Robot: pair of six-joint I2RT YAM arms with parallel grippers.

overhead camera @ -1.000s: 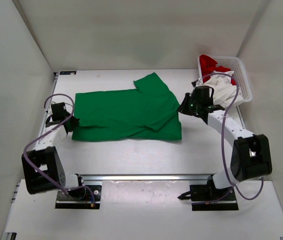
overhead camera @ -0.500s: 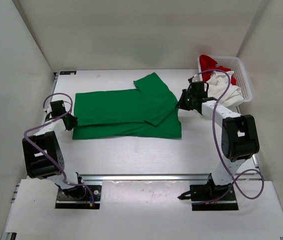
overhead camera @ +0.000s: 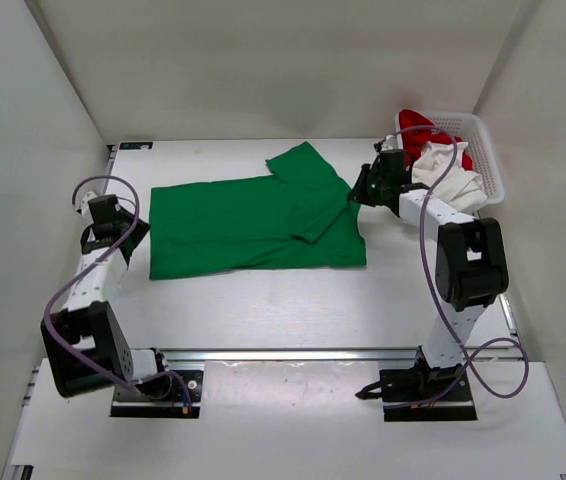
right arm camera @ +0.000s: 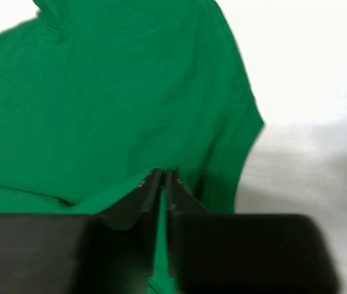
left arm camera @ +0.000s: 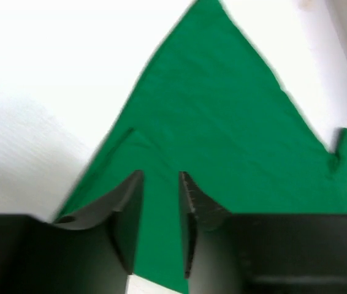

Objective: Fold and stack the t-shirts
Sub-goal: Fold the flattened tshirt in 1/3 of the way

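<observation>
The green t-shirt lies flat on the tabletop near its middle. It is doubled over lengthwise, and its long axis runs from 9 o'clock to 3 o'clock in the overhead view, with one sleeve poking out toward 12 o'clock near the right end. The two arms stand at opposite short ends of that axis. The left end effector sits just off the 9 o'clock edge, so the cloth lies at its 3 o'clock. Its jaws are spread with a clear gap and nothing is caught between them; its wrist view shows green cloth and bare white tabletop beyond the tips. The right end effector is over the 3 o'clock edge beside the sleeve seam, so the bulk of the shirt lies at its 9 o'clock. Its jaws are pressed almost together, and I cannot tell whether a pinch of hem sits between them. The right arm is the closer of the two to the cloth, so a crosswise fold would probably begin there and carry that end toward 9 o'clock. The white t-shirt and red t-shirt are heaped in the basket at about 2 o'clock, not yet folded.
</observation>
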